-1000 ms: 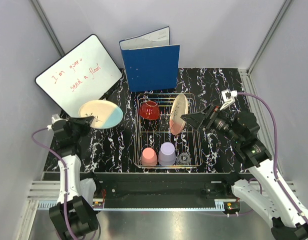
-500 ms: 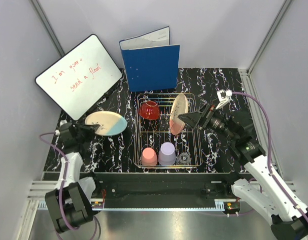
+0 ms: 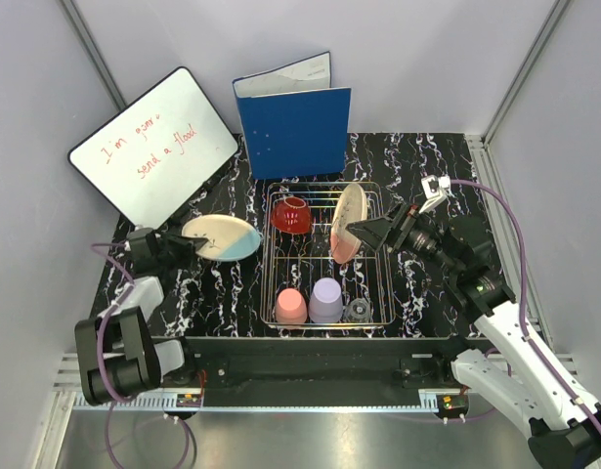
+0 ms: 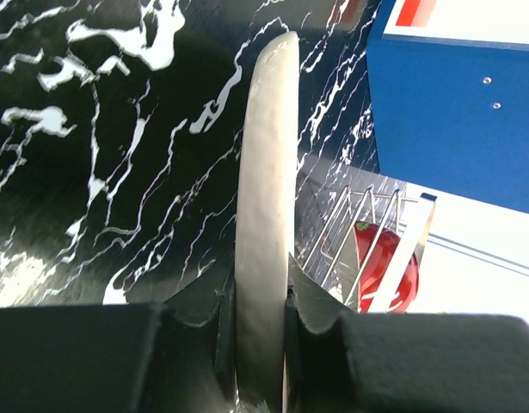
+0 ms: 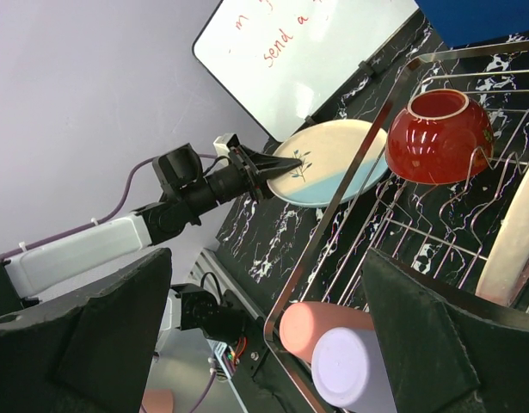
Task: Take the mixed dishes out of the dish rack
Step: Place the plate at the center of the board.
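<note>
My left gripper [image 3: 188, 244] is shut on the rim of the cream and pale blue plate [image 3: 222, 237], held nearly flat just over the table left of the dish rack [image 3: 264, 269]. The left wrist view shows this plate [image 4: 266, 172] edge-on between my fingers [image 4: 311, 301]. My right gripper [image 3: 362, 232] is open and empty, right beside the cream and salmon plate [image 3: 347, 223] standing in the rack. The rack also holds the red bowl [image 3: 291, 214], pink cup [image 3: 290, 306], lavender cup [image 3: 326, 300] and small clear glass [image 3: 358, 311]. The right wrist view shows the bowl [image 5: 439, 133] and both cups [image 5: 320, 327].
A whiteboard [image 3: 153, 147] leans at the back left, and a blue binder [image 3: 293, 127] stands behind the rack. The table is black marble [image 3: 427, 176] with grey walls on three sides.
My left arm has dropped and swung the pale blue plate lower and rightward, closer to the rack. My right gripper has edged left toward the salmon plate.
</note>
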